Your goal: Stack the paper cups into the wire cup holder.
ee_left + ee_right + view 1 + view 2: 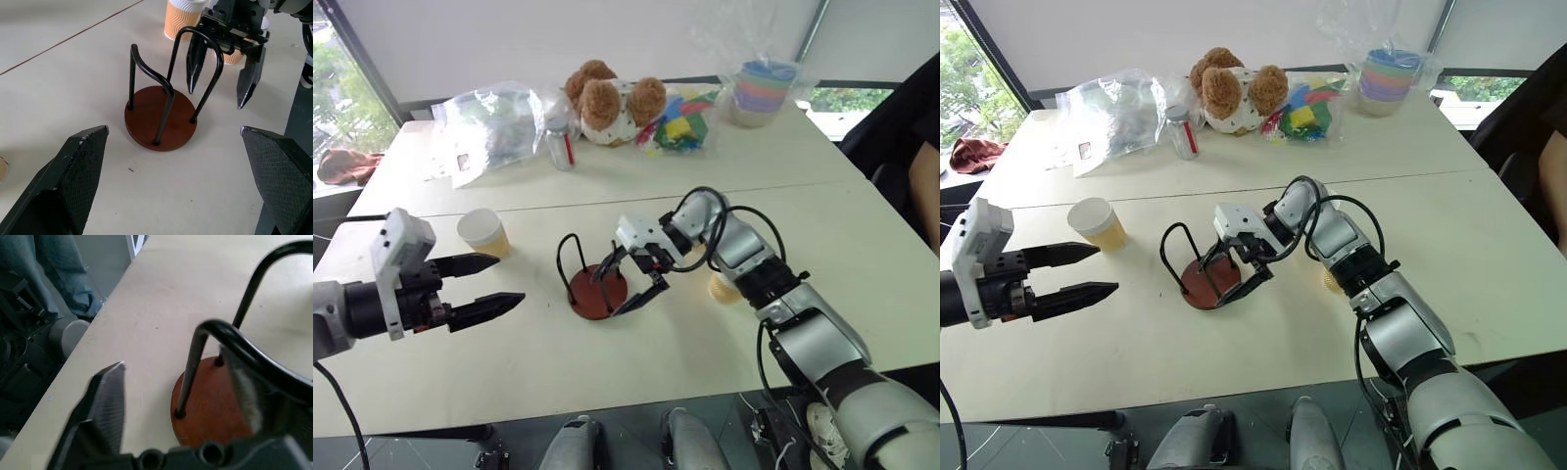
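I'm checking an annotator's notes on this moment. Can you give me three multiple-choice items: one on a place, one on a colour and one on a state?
1. Where is the right end effector?
A. by the brown teddy bear
B. at the black wire cup holder with a round base
C. over the stacked pastel bowls

2. What colour is the holder's base?
A. dark red
B. blue
C. white

3. What state is the left end effector in?
A. shut
B. open and empty
C. gripping the holder

Answers:
1. B, its fingers hang beside the wire loops.
2. A, the disc under the loops is dark red.
3. B, its fingers are spread with nothing between them.
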You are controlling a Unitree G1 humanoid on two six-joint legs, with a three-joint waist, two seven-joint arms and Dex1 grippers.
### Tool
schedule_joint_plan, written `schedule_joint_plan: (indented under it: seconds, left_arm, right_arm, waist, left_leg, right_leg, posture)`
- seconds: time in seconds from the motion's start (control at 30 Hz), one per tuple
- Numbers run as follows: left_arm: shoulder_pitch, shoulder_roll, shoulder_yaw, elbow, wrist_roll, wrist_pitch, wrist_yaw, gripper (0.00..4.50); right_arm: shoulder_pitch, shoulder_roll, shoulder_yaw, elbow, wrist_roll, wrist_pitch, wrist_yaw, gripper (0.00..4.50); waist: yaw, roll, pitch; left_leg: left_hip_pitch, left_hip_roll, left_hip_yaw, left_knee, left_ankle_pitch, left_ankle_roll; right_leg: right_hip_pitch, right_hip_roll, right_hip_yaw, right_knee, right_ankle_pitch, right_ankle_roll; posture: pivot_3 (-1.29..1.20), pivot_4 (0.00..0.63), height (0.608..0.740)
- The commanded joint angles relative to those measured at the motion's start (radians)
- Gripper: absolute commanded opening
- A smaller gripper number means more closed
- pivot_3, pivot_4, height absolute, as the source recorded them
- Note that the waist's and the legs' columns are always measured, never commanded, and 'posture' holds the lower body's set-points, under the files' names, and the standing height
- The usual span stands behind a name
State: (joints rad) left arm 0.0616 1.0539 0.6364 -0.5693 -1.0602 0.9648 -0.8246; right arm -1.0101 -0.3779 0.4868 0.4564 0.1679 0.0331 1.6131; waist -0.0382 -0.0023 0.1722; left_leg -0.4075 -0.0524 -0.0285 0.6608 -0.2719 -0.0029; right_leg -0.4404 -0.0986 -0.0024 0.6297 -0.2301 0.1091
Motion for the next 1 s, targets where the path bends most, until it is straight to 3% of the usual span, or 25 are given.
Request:
schedule_joint_plan:
  seconds: [0.03, 0.37, 0.57, 0.73, 0.83, 1.0]
  left_arm:
    - [-0.021, 0.000, -0.002, 0.002, 0.011, -0.027, -0.003, 4.50]
    - [-0.033, 0.006, -0.043, 0.034, 0.058, -0.064, -0.045, 4.50]
    - [-0.073, 0.011, -0.088, 0.067, 0.090, -0.090, -0.071, 4.50]
    - [-0.124, 0.013, -0.125, 0.055, 0.070, -0.080, -0.081, 4.50]
    - [-0.172, 0.001, -0.163, 0.010, 0.009, -0.060, -0.071, 4.50]
    - [-0.225, -0.010, -0.204, -0.019, -0.019, -0.052, -0.031, 4.50]
  right_arm:
    - [-0.013, -0.057, -0.053, -0.090, 0.014, 0.081, -0.001, 4.08]
    - [0.120, -0.263, -0.123, -0.444, 0.052, 0.376, -0.046, 4.08]
    - [0.123, -0.334, -0.191, -0.588, 0.079, 0.444, -0.096, 4.08]
    - [0.041, -0.398, -0.269, -0.532, 0.089, 0.539, -0.140, 4.08]
    - [-0.017, -0.482, -0.318, -0.385, 0.090, 0.629, -0.148, 4.08]
    - [0.026, -0.603, -0.382, -0.251, 0.096, 0.700, -0.167, 4.08]
  waist:
    - [0.001, 0.000, 0.000]
    - [0.018, 0.000, 0.000]
    - [0.025, 0.000, 0.000]
    - [0.028, -0.001, 0.000]
    - [0.030, -0.001, 0.001]
    - [0.025, -0.001, 0.001]
  left_leg:
    - [0.000, 0.000, 0.000, 0.000, 0.000, 0.000]
    - [0.000, 0.000, 0.000, 0.000, -0.002, 0.003]
    - [0.000, 0.000, 0.000, 0.001, -0.004, 0.006]
    - [-0.001, 0.000, 0.000, 0.002, -0.004, 0.007]
    - [-0.001, -0.001, 0.000, 0.002, -0.004, 0.007]
    - [-0.001, -0.001, 0.001, 0.002, -0.005, 0.009]
  right_leg:
    - [0.000, 0.000, 0.000, 0.000, 0.000, 0.000]
    - [0.000, -0.001, 0.000, -0.001, 0.000, 0.000]
    - [0.000, -0.001, 0.000, -0.001, 0.000, -0.001]
    - [0.001, -0.002, 0.000, -0.001, 0.000, -0.001]
    - [0.001, -0.003, 0.000, -0.001, 0.000, -0.001]
    - [0.003, -0.004, 0.000, -0.004, 0.000, -0.001]
  posture:
    - [0.00, 0.150, 0.740]
    - [0.00, 0.150, 0.740]
    - [0.00, 0.150, 0.740]
    - [0.00, 0.150, 0.740]
    - [0.00, 0.150, 0.740]
    - [0.00, 0.150, 0.740]
